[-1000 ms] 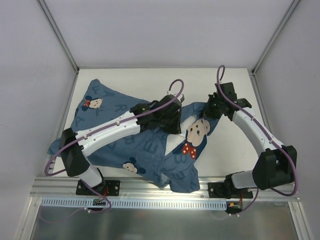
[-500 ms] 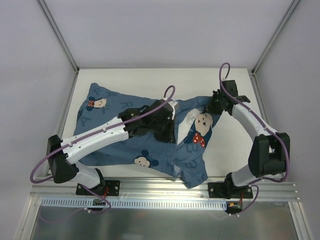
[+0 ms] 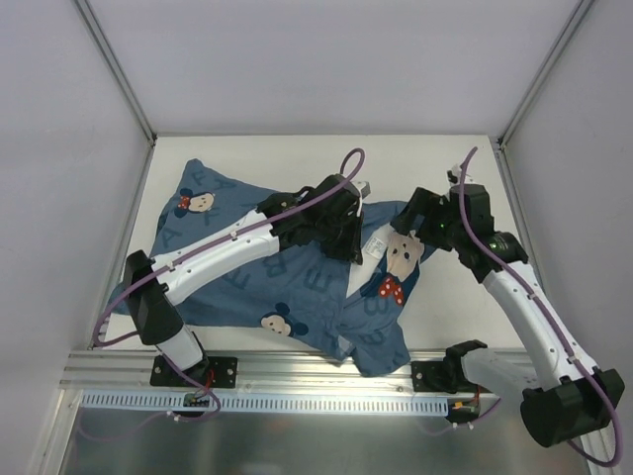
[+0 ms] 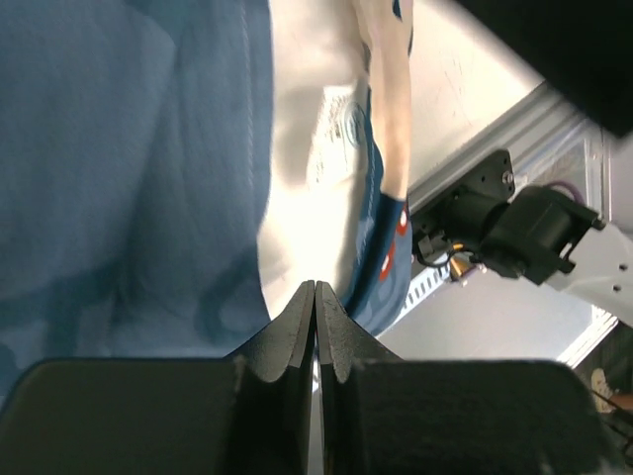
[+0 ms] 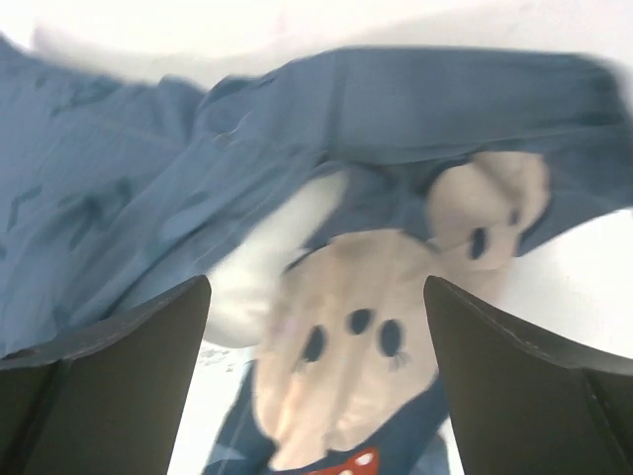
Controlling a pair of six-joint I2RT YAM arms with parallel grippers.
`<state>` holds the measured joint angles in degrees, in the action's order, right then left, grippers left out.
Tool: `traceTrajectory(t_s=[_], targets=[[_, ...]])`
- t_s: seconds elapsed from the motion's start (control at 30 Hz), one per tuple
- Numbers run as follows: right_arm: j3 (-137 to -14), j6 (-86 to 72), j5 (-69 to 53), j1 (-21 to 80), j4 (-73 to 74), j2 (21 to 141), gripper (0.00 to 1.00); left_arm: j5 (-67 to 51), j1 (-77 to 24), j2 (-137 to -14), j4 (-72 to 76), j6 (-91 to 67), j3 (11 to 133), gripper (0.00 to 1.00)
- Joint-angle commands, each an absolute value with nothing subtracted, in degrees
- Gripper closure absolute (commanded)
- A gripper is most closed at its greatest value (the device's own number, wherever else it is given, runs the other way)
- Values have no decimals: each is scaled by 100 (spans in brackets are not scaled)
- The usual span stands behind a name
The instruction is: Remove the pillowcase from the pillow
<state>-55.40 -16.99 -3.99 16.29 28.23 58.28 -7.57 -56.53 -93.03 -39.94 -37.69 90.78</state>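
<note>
- The right gripper [image 5: 316,285] has been opened: its jaws, closed a second ago, are now spread wide over the pillowcase [image 3: 297,287].
- The right arm has been swung outward, and its elbow is now low at the near right.
- The left gripper [image 3: 344,236] has been shifted slightly farther from the bases.

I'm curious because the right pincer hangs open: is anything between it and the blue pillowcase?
Nothing visible. The right pincer faces the pillowcase directly, jaws apart, with no other object between them. The white pillow peeks from the cover's opening beneath it.
</note>
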Motion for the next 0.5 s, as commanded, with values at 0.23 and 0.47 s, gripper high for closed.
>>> traceTrajectory(t_s=[0.23, 0.47], targets=[[-5406, -1810, 316, 2321, 3147, 6496, 47, -1081, -5335, -9694, -4052, -3683, 9571, 100], [-4791, -1854, 246, 1539, 3190, 5354, 85, -1494, -5361, -9984, -4060, -3656, 10036, 100]])
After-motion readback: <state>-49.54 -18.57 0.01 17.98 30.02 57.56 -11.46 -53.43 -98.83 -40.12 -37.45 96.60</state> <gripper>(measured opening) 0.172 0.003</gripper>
